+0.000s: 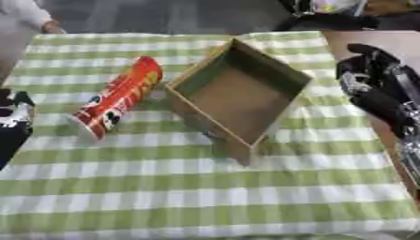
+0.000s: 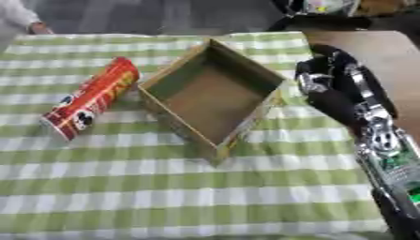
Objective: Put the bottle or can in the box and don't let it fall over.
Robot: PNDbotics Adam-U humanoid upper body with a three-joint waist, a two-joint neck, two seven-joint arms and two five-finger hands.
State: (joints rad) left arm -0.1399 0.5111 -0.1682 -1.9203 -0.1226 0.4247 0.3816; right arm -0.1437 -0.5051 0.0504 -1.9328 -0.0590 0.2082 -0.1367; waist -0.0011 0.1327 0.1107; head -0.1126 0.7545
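A tall red can (image 1: 120, 97) lies on its side on the green checked cloth, left of the cardboard box (image 1: 238, 96). The box is open-topped, turned diagonally, and holds nothing. My right hand (image 2: 328, 82) hovers just right of the box's right wall, fingers curled, holding nothing. My left hand (image 1: 15, 115) shows at the left edge, well left of the can; I cannot make out its fingers.
The green and white checked cloth (image 1: 205, 187) covers the table. Bare brown tabletop (image 2: 386, 51) shows at the far right. A person's sleeve (image 1: 29, 14) is at the far left corner, off the cloth.
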